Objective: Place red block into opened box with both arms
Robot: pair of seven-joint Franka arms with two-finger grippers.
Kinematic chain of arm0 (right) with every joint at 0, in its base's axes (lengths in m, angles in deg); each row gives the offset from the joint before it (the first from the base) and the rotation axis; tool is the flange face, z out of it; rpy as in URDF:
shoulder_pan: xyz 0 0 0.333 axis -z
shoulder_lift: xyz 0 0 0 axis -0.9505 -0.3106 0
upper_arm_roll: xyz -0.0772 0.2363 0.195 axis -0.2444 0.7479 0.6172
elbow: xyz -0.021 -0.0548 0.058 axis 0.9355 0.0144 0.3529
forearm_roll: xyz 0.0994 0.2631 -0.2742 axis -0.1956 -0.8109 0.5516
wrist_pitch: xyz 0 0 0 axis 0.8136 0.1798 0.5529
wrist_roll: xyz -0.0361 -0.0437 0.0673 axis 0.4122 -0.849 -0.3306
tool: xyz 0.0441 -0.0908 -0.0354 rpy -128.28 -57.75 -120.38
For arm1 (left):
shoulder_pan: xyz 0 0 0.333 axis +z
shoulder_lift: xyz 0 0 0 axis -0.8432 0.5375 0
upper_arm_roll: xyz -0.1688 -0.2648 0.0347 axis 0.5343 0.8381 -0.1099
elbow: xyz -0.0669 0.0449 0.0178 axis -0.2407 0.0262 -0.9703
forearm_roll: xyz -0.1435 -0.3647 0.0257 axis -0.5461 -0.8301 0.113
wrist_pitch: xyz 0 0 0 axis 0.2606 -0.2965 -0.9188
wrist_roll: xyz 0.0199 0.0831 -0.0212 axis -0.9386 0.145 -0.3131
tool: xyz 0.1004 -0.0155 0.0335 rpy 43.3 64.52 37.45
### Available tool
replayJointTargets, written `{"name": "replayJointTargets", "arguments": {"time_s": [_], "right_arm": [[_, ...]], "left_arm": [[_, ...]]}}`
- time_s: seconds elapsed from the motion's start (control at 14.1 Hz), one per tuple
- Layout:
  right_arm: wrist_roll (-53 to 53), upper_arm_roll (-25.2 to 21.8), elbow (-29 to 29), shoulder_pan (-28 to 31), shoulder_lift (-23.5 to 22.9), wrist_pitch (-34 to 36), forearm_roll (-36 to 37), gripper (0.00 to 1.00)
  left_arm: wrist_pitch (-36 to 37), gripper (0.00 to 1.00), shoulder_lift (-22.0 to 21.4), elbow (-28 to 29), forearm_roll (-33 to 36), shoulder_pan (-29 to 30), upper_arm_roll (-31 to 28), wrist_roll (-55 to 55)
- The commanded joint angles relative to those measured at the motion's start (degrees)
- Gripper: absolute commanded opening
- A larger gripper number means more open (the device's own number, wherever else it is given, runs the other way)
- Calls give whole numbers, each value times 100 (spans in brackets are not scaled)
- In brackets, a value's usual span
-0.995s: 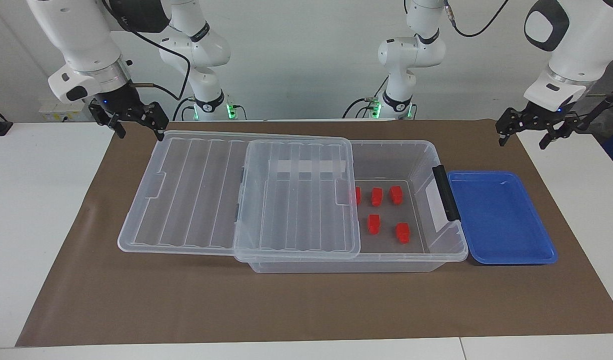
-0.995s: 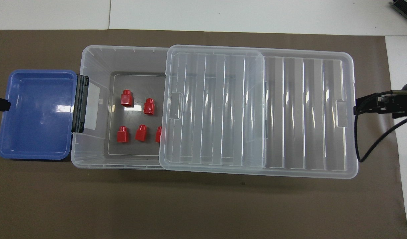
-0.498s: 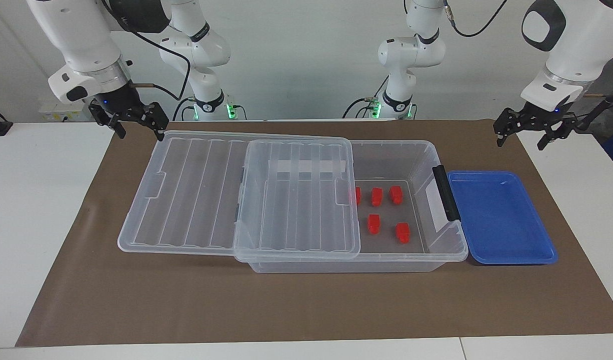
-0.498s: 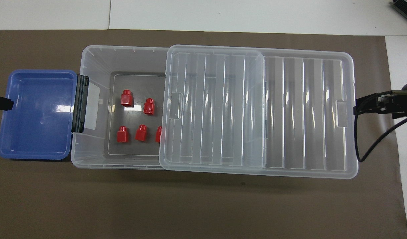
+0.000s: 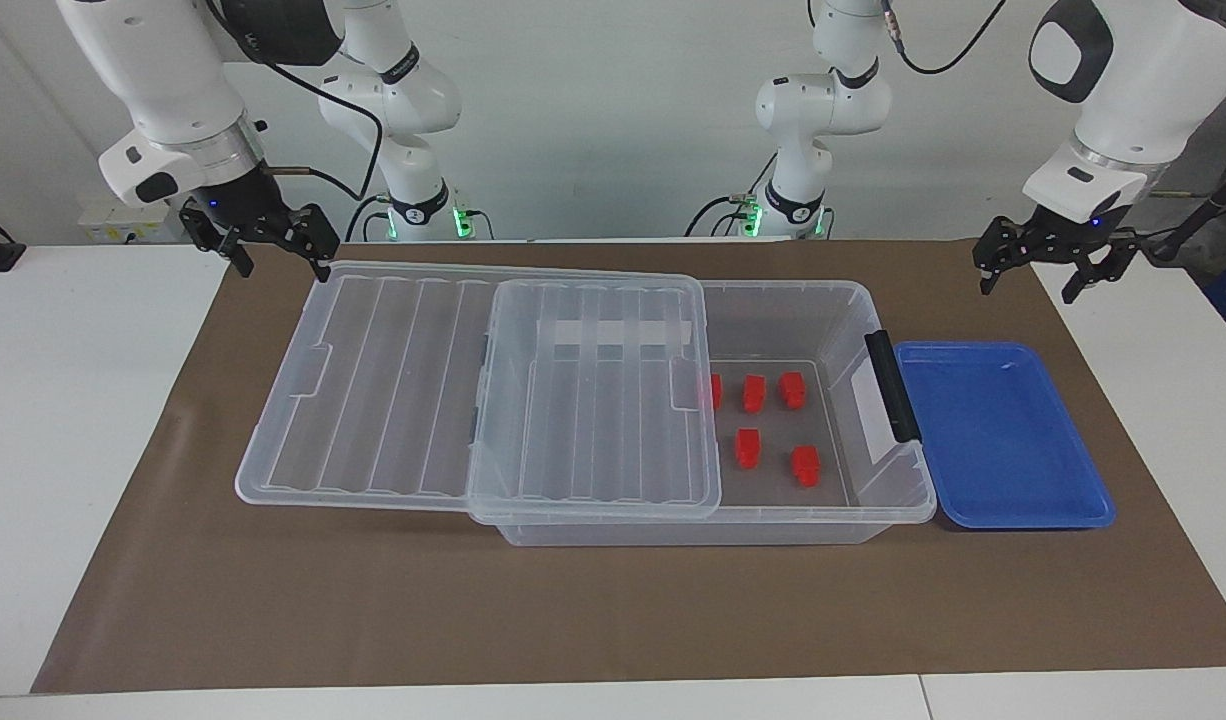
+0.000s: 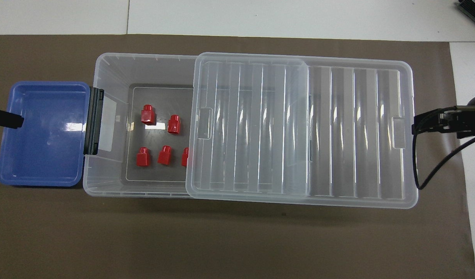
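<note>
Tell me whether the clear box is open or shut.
Partly open. The lid is slid toward the right arm's end, leaving the box uncovered at the handle end, where five red blocks lie on its floor.

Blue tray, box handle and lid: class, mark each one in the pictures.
blue tray (image 6: 43,170), overhead view, bare floor near its rim.
box handle (image 5: 891,385), facing view, middle of the dark grey bar.
lid (image 6: 338,131), overhead view, ribbed top.

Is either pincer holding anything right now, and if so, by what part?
Nothing is held. The left pincer hangs open over the mat near the blue tray; the right pincer hangs open by the lid's corner.
</note>
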Motion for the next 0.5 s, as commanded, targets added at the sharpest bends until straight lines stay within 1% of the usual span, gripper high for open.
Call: {"name": "replayJointTargets", "arguments": {"time_s": [0.0, 0.43], "right_arm": [[67, 16, 73, 39, 63, 1, -29, 100], [58, 16, 73, 39, 63, 1, -29, 100]], "left_arm": [[-162, 100, -190, 231, -100, -9, -31, -33], [-153, 100, -190, 223, -100, -44, -31, -41]]}}
